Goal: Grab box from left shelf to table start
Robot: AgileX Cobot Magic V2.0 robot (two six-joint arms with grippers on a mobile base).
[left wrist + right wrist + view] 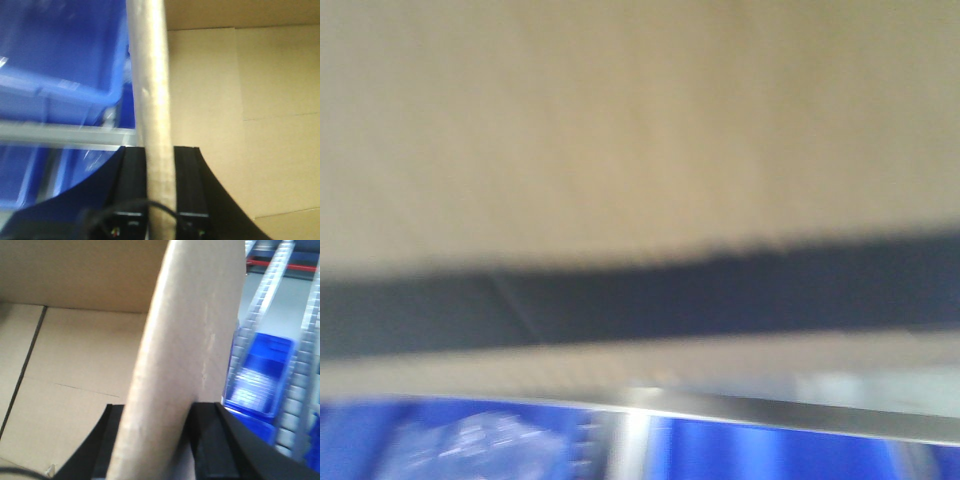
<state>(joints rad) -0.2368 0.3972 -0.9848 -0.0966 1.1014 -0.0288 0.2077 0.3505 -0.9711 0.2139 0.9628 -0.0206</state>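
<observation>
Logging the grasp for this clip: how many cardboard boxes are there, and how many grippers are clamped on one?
Box: 1
Grippers (left gripper, right gripper), each shut on a box wall: 2
Total: 3

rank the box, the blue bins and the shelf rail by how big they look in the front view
1. box: fills most of the frame, though it sits right against the camera, which inflates it.
2. blue bins: a band along the bottom.
3. shelf rail: a thin silver strip.
</observation>
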